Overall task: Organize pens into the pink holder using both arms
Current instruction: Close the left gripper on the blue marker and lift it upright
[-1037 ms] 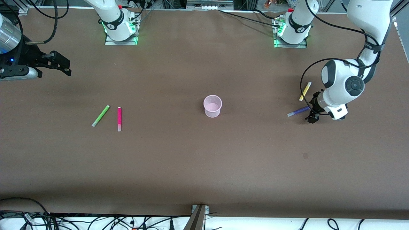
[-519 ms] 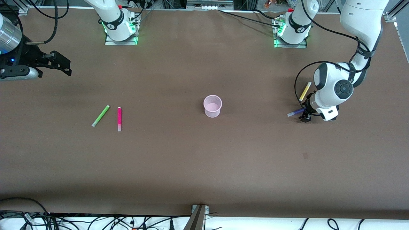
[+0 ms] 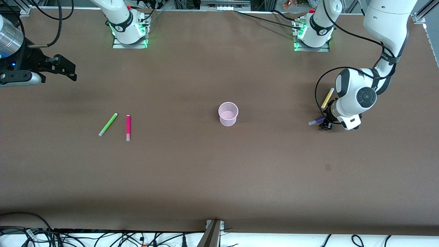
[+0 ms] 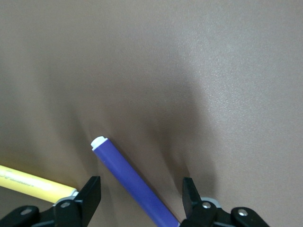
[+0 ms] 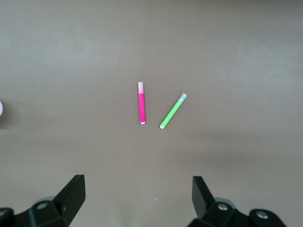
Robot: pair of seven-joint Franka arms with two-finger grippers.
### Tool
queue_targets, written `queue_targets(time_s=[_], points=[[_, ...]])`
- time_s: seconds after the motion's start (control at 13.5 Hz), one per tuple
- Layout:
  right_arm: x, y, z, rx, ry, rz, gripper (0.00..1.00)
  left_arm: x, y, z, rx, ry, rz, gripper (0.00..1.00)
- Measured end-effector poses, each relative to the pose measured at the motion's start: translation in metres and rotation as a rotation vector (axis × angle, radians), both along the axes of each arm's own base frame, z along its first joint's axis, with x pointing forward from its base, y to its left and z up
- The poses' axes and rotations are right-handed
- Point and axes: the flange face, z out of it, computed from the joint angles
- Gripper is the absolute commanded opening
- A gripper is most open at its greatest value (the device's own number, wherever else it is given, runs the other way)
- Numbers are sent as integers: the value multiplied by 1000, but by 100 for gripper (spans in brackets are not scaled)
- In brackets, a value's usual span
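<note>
Table (image 3: 219, 178): brown surface. Landmark for all places: pink holder (image 3: 228, 114), upright, mid-table.

Left arm (image 3: 356, 96): reaches from its base, elbow folded, wrist bent down toward the left arm's end of the table, well apart from the holder. Left gripper (image 3: 325, 123) is low over the purple pen (image 3: 317, 120). The front view hides most of that pen under the wrist. The left wrist view shows more: the left gripper (image 4: 142, 194) has its fingers (image 4: 90, 191) spread wide, the purple pen (image 4: 132, 182) lying on the table between them, neither finger seen touching it. The yellow pen (image 4: 35, 183) shows there too, just beside one finger.

Right arm (image 3: 20, 65): waits over the right arm's end of the table, far from the holder. Right gripper (image 3: 67, 70) points down in the front view, with its spread unclear there. The right wrist view settles it: right gripper (image 5: 137, 198) spread wide, nothing between the fingers.

Against one second ago: the left wrist has shifted toward the holder and sits lower over the purple pen, covering more of it. The right arm and all four pens are unchanged.

Pens:
- Yellow pen (image 3: 327, 98): at the left arm's end, farther from the front camera than the purple one.
- Magenta pen (image 3: 128, 127) and green pen (image 3: 108, 124): toward the right arm's end from the holder, side by side, apart. The magenta is closer to the holder.
</note>
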Motion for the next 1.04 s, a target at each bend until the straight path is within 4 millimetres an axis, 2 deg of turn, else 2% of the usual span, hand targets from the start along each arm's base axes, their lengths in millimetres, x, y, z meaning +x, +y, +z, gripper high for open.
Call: queue_targets(time_s=[0.15, 0.3, 0.44, 0.59, 0.89, 1.04], points=[[0, 0, 0, 0, 0, -1, 100, 1, 0, 0, 0, -3, -1, 43], [0, -1, 0, 0, 0, -1, 100, 2, -1, 2, 0, -8, -1, 40], [0, -1, 0, 0, 1, -2, 100, 3, -1, 3, 0, -12, -2, 25], [0, -2, 0, 0, 2, -4, 100, 3, -1, 3, 0, -14, -2, 0], [0, -3, -1, 0, 3, -6, 100, 5, -1, 4, 0, -18, -2, 0], [0, -4, -1, 0, 3, -7, 100, 17, -5, 17, -2, -47, -10, 0]])
